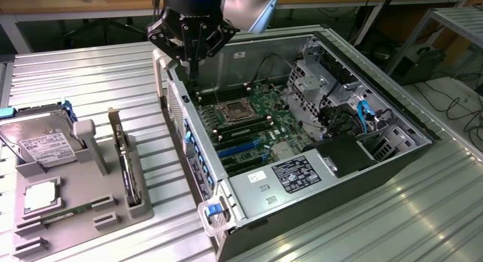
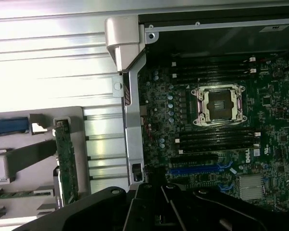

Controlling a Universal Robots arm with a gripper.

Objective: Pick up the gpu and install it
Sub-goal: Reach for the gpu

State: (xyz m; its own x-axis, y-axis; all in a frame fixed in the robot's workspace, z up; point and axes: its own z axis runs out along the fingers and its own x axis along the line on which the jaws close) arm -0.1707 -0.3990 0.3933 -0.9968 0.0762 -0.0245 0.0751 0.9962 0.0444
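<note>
The jaws are hanging pressed together and holding nothing, above the side wall of the open computer case [image 1: 302, 217], at the corner nearest the arm. The gpu [image 1: 126, 166] is standing on its long edge in a slot of the grey tray [image 1: 79, 185] on the desk [image 1: 90, 75], well apart from the jaws, with its silver bracket end pointing toward the arm.

Judging by this, the reach is only beginning. A good grasp is calling for the jaws to part, line up across the thin card and come straight down on its top edge.

The tray's grey upright [image 1: 85, 140] is standing just beside the card, crowding one side. The hard drive [image 1: 38, 146] and memory stick [image 1: 56, 215] are lying farther off. Inside the case, the blue slots [image 1: 241, 147] are sitting near the processor socket [image 1: 232, 110].
</note>
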